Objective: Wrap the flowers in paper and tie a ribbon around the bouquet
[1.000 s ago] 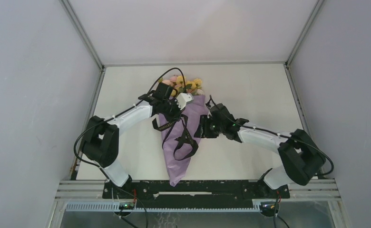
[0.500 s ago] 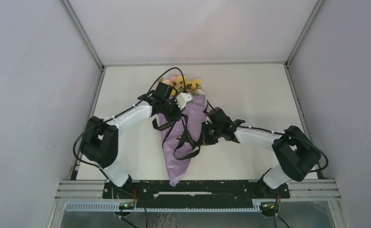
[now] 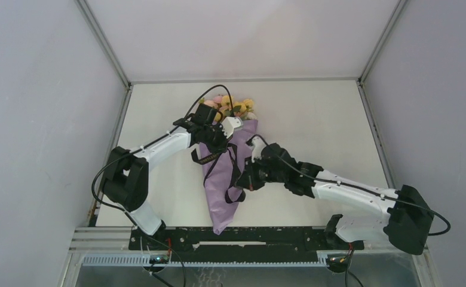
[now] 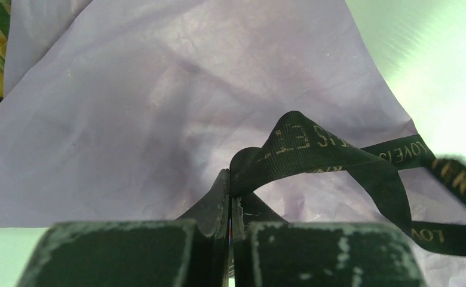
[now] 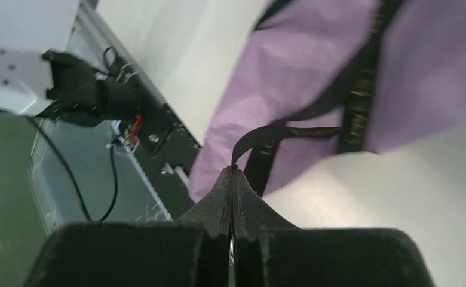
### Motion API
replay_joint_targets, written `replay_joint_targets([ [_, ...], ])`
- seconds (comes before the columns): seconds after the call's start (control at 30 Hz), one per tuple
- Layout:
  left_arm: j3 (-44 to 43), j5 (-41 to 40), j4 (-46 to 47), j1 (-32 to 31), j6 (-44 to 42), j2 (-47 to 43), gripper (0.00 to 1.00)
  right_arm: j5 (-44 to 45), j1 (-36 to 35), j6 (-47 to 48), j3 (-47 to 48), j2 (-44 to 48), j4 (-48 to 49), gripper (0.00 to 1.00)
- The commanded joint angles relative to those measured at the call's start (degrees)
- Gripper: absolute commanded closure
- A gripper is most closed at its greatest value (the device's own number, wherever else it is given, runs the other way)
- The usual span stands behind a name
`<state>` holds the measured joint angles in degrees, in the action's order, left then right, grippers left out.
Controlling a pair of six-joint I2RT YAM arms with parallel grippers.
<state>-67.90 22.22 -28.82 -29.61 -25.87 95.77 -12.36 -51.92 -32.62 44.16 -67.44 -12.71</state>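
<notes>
2 pinches hold the black ribbon (image 4: 314,146): left gripper (image 4: 229,179) and right gripper (image 5: 232,173) each clamp shut on it. Beneath both, the bouquet (image 3: 218,191) lies on a white table (image 3: 314,113) between grey walls (image 3: 39,89).

Left arm (image 3: 162,145): raised from the near-left base, bent sharply at the elbow, forearm reached away and in toward the middle.
Left hand (image 4: 229,194): fingers pressed flat together, a fold of the ribbon (image 4: 314,146) pinched at the tips.
Right arm (image 3: 350,190): stretched low from the near-right base, forearm laid out leftward.
Right hand (image 5: 231,179): fingers closed flush, a loop of the ribbon caught at the tips.
Spacing: hands held near each other but apart, the left farther from the bases.
</notes>
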Motion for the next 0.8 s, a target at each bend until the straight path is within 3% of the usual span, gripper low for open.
replay_joint_targets([
  [0.0,-0.67,2.46,-0.02,0.06,0.91,-2.97,1.0,-2.41,-3.98,3.33,0.05,-5.15,14.96,1.0],
  [0.33,-0.04,4.35,-1.92,0.07,1.18,-6.48,1.0,11.03,-1.07,-5.15,0.26,-21.08,28.72,1.0],
  [0.43,0.41,4.66,-2.09,0.08,1.17,-7.39,1.0,12.24,-0.5,-5.48,2.86,-25.23,28.4,0.96],
  [0.63,1.54,4.82,-2.48,0.07,0.78,-7.61,1.0,13.98,-0.66,-5.52,5.16,-23.75,22.39,0.72],
  [0.77,2.4,6.59,-3.2,0.0,0.55,-7.84,1.0,6.77,-0.9,-1.31,5.14,-18.31,16.7,0.58],
])
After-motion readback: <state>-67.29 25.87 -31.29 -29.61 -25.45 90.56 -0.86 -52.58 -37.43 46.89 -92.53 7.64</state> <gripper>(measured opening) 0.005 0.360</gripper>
